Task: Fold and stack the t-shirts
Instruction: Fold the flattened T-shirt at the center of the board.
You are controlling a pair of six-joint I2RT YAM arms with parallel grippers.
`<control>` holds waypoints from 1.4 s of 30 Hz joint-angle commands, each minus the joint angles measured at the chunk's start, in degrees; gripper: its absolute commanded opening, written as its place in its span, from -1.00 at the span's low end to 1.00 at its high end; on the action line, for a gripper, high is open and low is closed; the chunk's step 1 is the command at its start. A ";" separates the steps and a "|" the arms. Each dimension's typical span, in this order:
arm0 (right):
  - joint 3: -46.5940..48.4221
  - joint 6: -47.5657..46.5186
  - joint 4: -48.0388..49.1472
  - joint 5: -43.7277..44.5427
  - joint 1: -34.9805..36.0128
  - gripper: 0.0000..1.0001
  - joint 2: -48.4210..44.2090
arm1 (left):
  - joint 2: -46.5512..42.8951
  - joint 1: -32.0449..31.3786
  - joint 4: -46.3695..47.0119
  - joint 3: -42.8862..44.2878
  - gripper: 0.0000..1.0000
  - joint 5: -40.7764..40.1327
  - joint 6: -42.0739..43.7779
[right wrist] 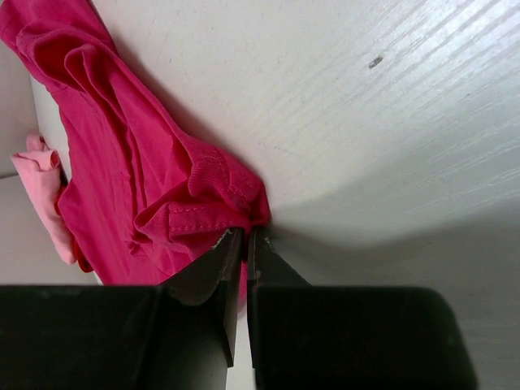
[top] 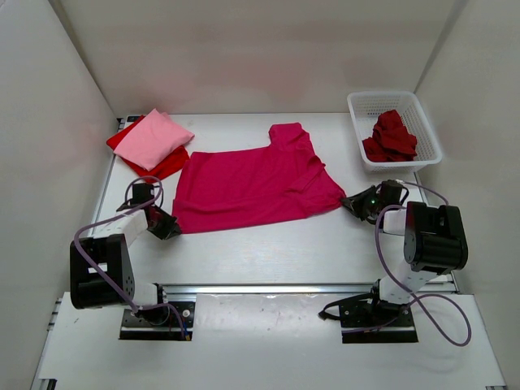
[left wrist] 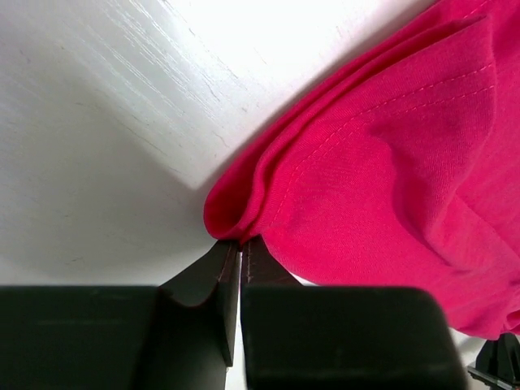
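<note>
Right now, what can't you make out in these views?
- bright red t-shirt: top view, mostly under the pink t-shirt.
- dark red t-shirt: top view, crumpled in the white basket, too small.
- magenta t-shirt: wrist views, cut by frame edges.
- left gripper, right gripper: pinch depth hidden by fingers.

No writing, label, brand mark, number or sign can be read in any of the three views. Every visible surface looks plain, and any finer marking is too small or blurred to make out.
</note>
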 commanded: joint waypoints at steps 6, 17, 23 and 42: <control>-3.99 -2.18 -11.57 3.03 -1.98 -1.00 -13.39 | -2.13 -0.44 -5.24 -0.65 -1.00 -6.61 6.60; -6.91 -9.38 -50.58 0.48 -7.78 -1.00 -31.25 | -4.78 -0.79 -17.10 -3.13 -1.00 -1.43 14.96; -2.96 -12.55 -65.19 4.88 -9.72 -0.99 -36.35 | -3.90 -0.79 -26.60 3.38 -0.98 -5.20 20.32; 23.15 -22.48 -74.45 8.97 -0.60 -0.40 -33.12 | -1.79 -11.51 -30.57 21.92 -0.34 -6.17 19.44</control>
